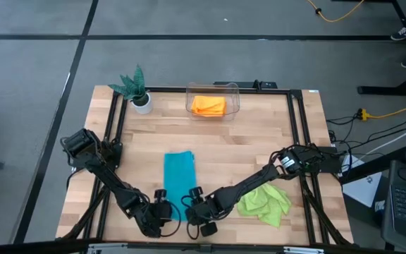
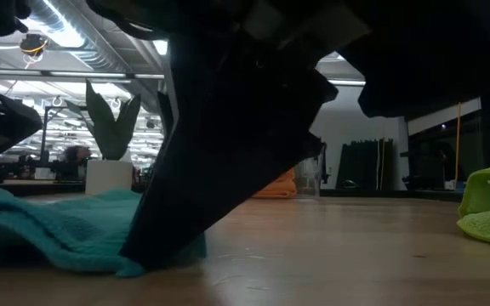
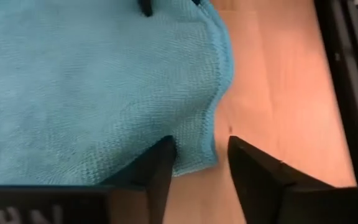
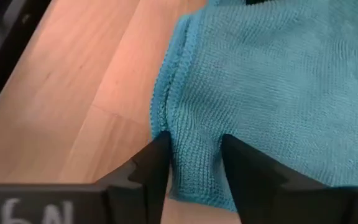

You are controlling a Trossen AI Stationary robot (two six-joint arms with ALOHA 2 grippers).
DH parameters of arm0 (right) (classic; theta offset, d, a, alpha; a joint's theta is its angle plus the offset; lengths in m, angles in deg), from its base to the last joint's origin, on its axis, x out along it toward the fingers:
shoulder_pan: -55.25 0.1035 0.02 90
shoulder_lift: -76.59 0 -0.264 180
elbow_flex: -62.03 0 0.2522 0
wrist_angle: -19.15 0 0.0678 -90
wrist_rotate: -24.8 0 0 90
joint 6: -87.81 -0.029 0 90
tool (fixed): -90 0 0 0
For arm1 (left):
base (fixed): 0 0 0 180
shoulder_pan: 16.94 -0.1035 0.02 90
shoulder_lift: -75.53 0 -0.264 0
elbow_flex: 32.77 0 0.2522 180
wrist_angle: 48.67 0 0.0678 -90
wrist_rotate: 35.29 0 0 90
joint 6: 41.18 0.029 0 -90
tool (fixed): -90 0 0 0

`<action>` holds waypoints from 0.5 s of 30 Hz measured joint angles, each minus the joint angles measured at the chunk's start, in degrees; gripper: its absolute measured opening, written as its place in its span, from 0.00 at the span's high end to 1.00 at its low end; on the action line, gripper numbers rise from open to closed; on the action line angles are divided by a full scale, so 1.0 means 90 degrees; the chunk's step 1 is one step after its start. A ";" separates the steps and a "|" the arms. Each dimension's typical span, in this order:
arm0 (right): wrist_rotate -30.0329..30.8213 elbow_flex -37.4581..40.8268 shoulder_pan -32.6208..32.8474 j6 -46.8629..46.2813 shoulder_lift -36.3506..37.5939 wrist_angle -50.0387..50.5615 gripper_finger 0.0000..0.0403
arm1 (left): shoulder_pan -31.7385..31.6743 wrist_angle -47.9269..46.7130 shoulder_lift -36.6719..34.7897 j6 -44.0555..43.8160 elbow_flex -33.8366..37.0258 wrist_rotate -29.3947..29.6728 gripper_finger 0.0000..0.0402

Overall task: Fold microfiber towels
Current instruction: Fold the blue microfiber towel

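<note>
A teal towel [image 1: 179, 175] lies flat on the table as a long strip, running from near to far. My left gripper [image 1: 162, 212] stands at its near left corner [image 3: 199, 158], open by a narrow gap, with the corner between its fingers. My right gripper [image 1: 194, 212] stands at the towel's near right corner and is still open around it. A lime green towel [image 1: 265, 203] lies crumpled to the right. Orange towels [image 1: 208, 106] lie in a clear box [image 1: 235, 90] at the far edge. My left gripper points down over the towel's near left corner [image 3: 194, 163]. One finger [image 3: 160, 165] stands against the cloth; bare wood shows between the hem and the other finger [image 3: 247, 168]. The towel lies flat on the table. My right gripper has the near right corner [image 4: 194, 162] between its two open fingers, from above. The cloth rises in a small ridge between them, and its hem [image 4: 165, 106] runs beside one finger [image 4: 155, 158]. The rest of the towel lies flat on the table.
A green plant in a white pot [image 1: 138, 95] stands at the far left. Black frame rails [image 1: 115, 127] run along the table's left and right sides. Bare wood lies between the teal towel and the clear box.
</note>
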 joint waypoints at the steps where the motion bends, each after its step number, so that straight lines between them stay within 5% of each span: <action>1: 0.0021 0.0000 0.0000 -0.0065 0.0000 0.0039 0.65 | 0.0000 -0.0011 0.0004 -0.0027 0.0002 0.0050 0.66; 8: 0.0153 0.0012 0.0023 -0.0502 0.0000 0.0184 0.89 | -0.0002 -0.0139 0.0002 -0.0499 0.0012 0.0165 0.96; 11: 0.0229 0.0015 0.0052 -0.0464 0.0030 0.0191 0.97 | 0.0009 -0.0118 -0.0015 -0.0495 -0.0006 0.0152 0.98; 15: 0.0412 0.0038 0.0110 -0.0480 0.0176 0.0327 0.96 | 0.0010 -0.0256 -0.0090 -0.0227 -0.0225 0.0132 0.99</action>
